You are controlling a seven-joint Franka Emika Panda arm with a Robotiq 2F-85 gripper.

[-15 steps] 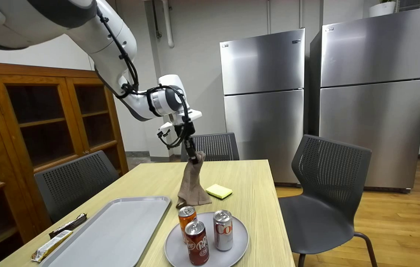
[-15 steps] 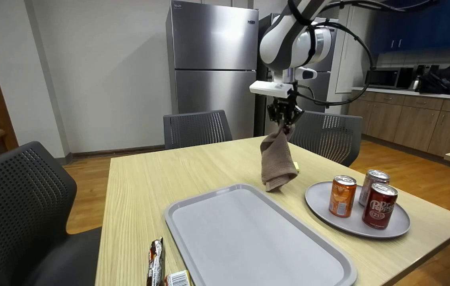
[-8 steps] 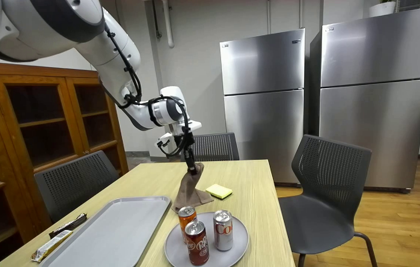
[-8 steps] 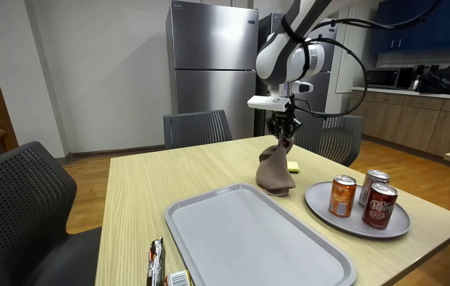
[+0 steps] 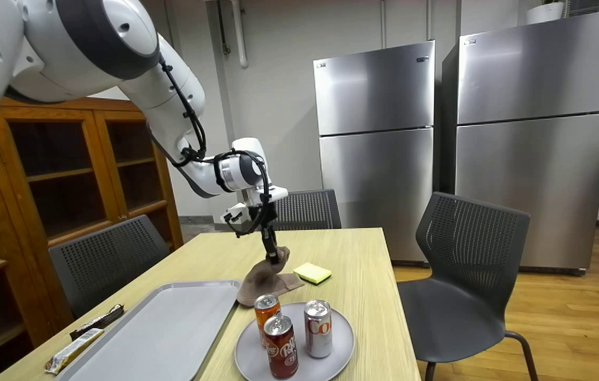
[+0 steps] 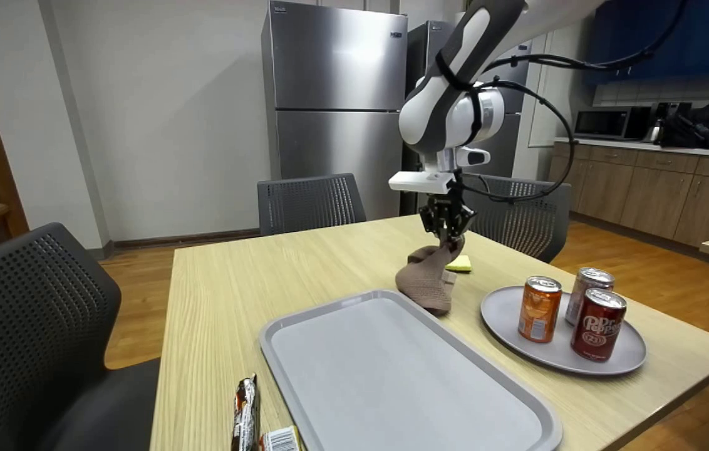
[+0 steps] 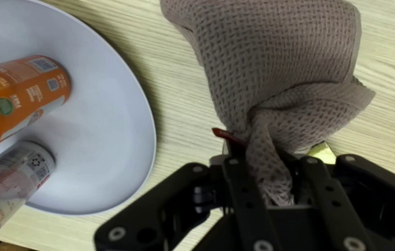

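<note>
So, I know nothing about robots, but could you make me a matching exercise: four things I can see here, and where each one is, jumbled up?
Things
1. brown woven cloth
2. yellow rectangular sponge
3. orange metal can
4. grey rectangular tray

Places
A. upright on the round grey plate
B. beside two long, shiny wrapped bars
C. pinched in the robot's end effector
D. across the cloth from the tray

Pairs: 1-C, 2-D, 3-A, 4-B
</note>
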